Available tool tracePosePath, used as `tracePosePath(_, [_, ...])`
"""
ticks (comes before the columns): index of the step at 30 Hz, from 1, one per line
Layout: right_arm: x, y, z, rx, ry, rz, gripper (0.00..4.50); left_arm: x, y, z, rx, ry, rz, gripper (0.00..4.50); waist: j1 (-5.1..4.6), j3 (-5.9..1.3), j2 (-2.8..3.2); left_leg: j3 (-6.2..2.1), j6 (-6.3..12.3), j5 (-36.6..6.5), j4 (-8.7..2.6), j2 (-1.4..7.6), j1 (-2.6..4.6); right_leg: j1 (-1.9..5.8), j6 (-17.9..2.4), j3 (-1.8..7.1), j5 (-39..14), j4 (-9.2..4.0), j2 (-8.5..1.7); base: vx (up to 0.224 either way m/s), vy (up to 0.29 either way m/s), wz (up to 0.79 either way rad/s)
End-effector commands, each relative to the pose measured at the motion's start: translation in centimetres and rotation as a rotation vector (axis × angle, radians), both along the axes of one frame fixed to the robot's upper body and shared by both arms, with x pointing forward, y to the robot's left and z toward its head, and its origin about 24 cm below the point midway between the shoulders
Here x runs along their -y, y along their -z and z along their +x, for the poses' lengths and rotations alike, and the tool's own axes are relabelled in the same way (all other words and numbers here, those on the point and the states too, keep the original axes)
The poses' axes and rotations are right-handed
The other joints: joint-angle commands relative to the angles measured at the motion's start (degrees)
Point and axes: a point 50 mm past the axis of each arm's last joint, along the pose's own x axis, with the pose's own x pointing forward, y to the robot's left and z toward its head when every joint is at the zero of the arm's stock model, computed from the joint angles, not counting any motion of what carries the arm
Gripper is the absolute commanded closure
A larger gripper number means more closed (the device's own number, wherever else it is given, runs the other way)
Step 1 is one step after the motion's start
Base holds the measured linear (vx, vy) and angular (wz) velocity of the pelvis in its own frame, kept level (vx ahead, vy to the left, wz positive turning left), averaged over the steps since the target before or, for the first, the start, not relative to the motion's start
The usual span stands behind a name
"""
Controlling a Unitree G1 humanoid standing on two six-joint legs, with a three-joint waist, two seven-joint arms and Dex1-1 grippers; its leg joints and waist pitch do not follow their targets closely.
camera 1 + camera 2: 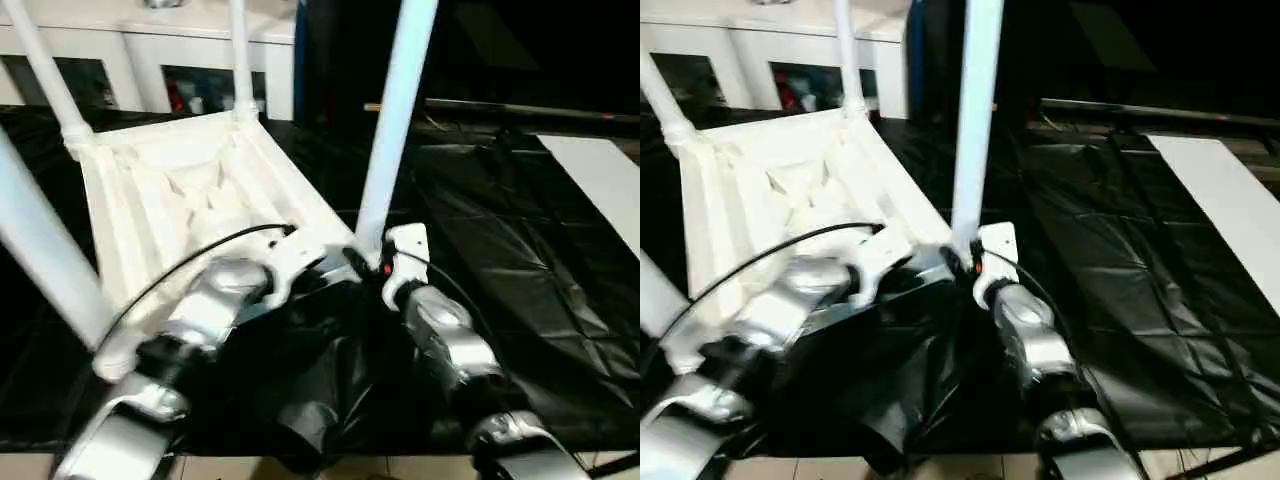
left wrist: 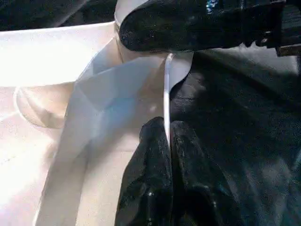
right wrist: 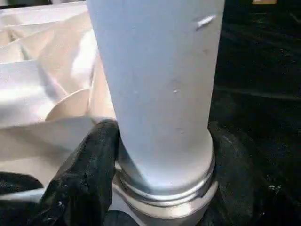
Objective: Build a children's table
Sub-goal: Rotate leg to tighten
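The white table top [image 1: 190,200] lies before me, ribbed underside up. Four white legs [image 1: 395,120] stand upright in its corner sockets.

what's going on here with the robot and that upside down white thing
A humanoid robot is assembling a white plastic children's table. The rectangular table top lies ribbed underside up on black plastic sheeting, with four long white tube legs standing up from its corners. The right gripper is closed around the base of the nearest leg, right where it enters its corner socket. The left gripper pinches the thin rim of the top beside that corner. A white cabinet stands behind.
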Motion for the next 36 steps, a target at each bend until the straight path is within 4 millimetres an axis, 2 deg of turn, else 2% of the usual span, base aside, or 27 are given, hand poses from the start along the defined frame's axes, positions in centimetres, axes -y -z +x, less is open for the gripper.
tracePosePath(1, [-0.6,1.6,-0.9,-0.072,-0.059,-0.022,1.89,-0.2,2.4,-0.7,-0.065,-0.036,0.076,4.50,-0.02,-2.20,0.27,-0.10,-0.20,-18.2,-4.59,0.75,0.01,1.04,-7.8,1.71,-21.2,-5.49,-2.92,0.000,0.000,0.00])
tracePosePath(2, [-0.6,1.6,-0.9,-0.072,-0.059,-0.022,1.89,-0.2,2.4,-0.7,-0.065,-0.036,0.076,4.50,0.05,-2.28,0.31,-0.13,0.09,-17.2,-4.64,0.82,-0.26,1.37,-8.6,1.72,-19.1,-5.24,-3.00,0.000,0.000,0.00])
tracePosePath(4, [-1.1,1.4,-0.9,-0.055,-0.087,-0.005,1.19,-0.1,2.5,-0.7,-0.061,-0.038,0.084,4.50,0.06,-2.25,0.32,-0.07,0.17,-16.7,-4.67,0.83,-0.33,1.43,-9.1,1.70,-17.9,-5.15,-3.00,0.000,0.000,0.00])
tracePosePath(7, [-0.6,-0.1,-1.8,0.027,-0.280,0.116,1.13,-0.8,2.4,-0.8,-0.054,-0.035,0.117,4.50,0.69,-2.26,0.21,0.10,1.57,-16.8,-4.53,1.04,-0.02,1.63,-9.2,1.81,-16.3,-5.21,-2.93,0.000,0.000,0.00])
tracePosePath(8, [-0.6,-0.1,-1.8,0.027,-0.280,0.116,0.83,-0.8,2.4,-0.8,-0.054,-0.035,0.117,4.50,0.63,-2.24,0.18,0.06,1.75,-16.4,-4.59,1.08,-0.28,1.72,-9.6,1.81,-15.6,-5.03,-2.92,0.000,0.000,0.00])
tracePosePath(10, [0.7,-0.2,-2.5,0.034,-0.420,0.045,0.83,-1.3,2.4,-1.0,-0.059,-0.027,0.125,4.50,0.58,-2.32,0.17,-0.14,1.92,-15.0,-4.70,0.98,-0.92,2.32,-9.5,1.57,-15.8,-4.97,-3.02,0.000,0.000,0.00])
tracePosePath(11, [1.5,-0.2,-2.9,0.038,-0.483,-0.007,0.83,-1.5,2.4,-1.1,-0.061,-0.020,0.126,4.50,0.28,-2.28,0.10,-0.09,2.34,-14.7,-4.54,0.94,-1.05,2.30,-9.5,1.56,-16.0,-5.06,-3.04,0.000,0.000,0.00])
tracePosePath(13, [3.3,-0.4,-3.3,0.034,-0.556,-0.068,0.83,-2.0,2.4,-1.4,-0.067,-0.002,0.133,4.50,-0.02,-2.29,0.08,-0.11,2.47,-15.7,-4.45,0.92,-0.89,2.10,-9.4,1.54,-18.8,-5.40,-3.13,0.000,0.000,0.00])
tracePosePath(15, [3.8,-0.6,-3.3,0.037,-0.567,-0.072,0.83,-2.1,2.4,-1.4,-0.066,0.009,0.136,4.50,-0.04,-2.32,0.06,-0.14,2.61,-15.7,-4.43,1.02,-0.87,2.02,-9.6,1.63,-19.4,-5.44,-3.20,0.000,0.000,0.00])
tracePosePath(18, [5.2,-1.6,-2.8,0.072,-0.570,-0.079,0.83,-2.5,2.1,-2.0,-0.074,0.072,0.137,4.50,0.01,-2.58,0.27,-0.12,2.66,-13.7,-4.37,1.17,-0.75,2.12,-11.3,1.64,-15.5,-5.00,-3.13,0.000,0.000,0.00])
tracePosePath(21, [5.6,-2.5,-2.8,0.092,-0.604,-0.061,0.83,-2.7,1.6,-2.9,-0.090,0.160,0.128,4.50,-0.02,-2.88,0.09,0.07,3.44,-10.7,-4.10,1.13,-0.83,2.44,-13.0,1.61,-9.8,-4.44,-3.02,0.000,0.000,0.00])
tracePosePath(22, [5.7,-2.7,-2.8,0.094,-0.617,-0.057,0.83,-2.8,1.5,-3.1,-0.095,0.178,0.127,4.50,0.04,-2.91,0.24,0.28,4.25,-8.7,-3.94,1.15,-0.69,2.47,-14.1,1.62,-5.6,-4.08,-2.88,0.000,0.000,0.00])
tracePosePath(23, [5.8,-3.0,-2.9,0.097,-0.643,-0.063,0.83,-3.0,1.4,-3.5,-0.101,0.212,0.125,4.50,0.19,-2.90,0.22,0.26,4.67,-8.0,-3.95,1.14,-0.69,2.65,-14.6,1.56,-4.4,-3.86,-2.93,0.000,0.000,0.00])
tracePosePath(27, [5.9,-3.2,-3.2,0.089,-0.695,-0.083,0.83,-3.6,1.1,-4.2,-0.117,0.265,0.119,4.50,0.32,-2.87,0.27,0.32,4.69,-7.9,-3.98,1.26,-0.56,2.65,-15.0,1.51,-4.8,-3.77,-3.00,0.000,0.000,0.00])
tracePosePath(28, [5.9,-3.2,-3.4,0.080,-0.721,-0.082,0.83,-3.7,0.9,-4.5,-0.115,0.295,0.106,4.50,0.31,-2.84,0.38,0.41,4.24,-8.3,-3.97,1.25,-0.32,2.50,-15.0,1.52,-5.3,-3.88,-2.88,0.000,0.000,0.00])
tracePosePath(30, [5.5,-2.8,-3.7,0.066,-0.758,-0.086,0.83,-3.5,0.7,-5.2,-0.132,0.367,0.072,4.50,0.45,-2.81,0.33,0.34,4.11,-8.3,-4.05,1.23,-0.46,2.64,-15.0,1.52,-5.1,-3.73,-2.95,0.000,0.000,0.00])
tracePosePath(33, [5.0,-2.3,-4.0,0.041,-0.799,-0.096,0.83,-3.3,0.5,-6.0,-0.154,0.430,0.053,4.50,0.46,-2.85,0.34,0.45,3.94,-8.2,-4.02,1.28,-0.23,2.51,-15.1,1.56,-4.6,-3.66,-2.92,0.000,0.000,0.00])
tracePosePath(36, [4.8,-2.1,-3.8,0.036,-0.796,-0.104,0.83,-3.2,0.4,-6.0,-0.152,0.431,0.049,4.50,1.03,-2.76,0.35,0.62,3.55,-8.2,-4.03,1.30,0.07,2.38,-15.2,1.60,-4.3,-3.61,-2.87,0.000,0.000,0.00])
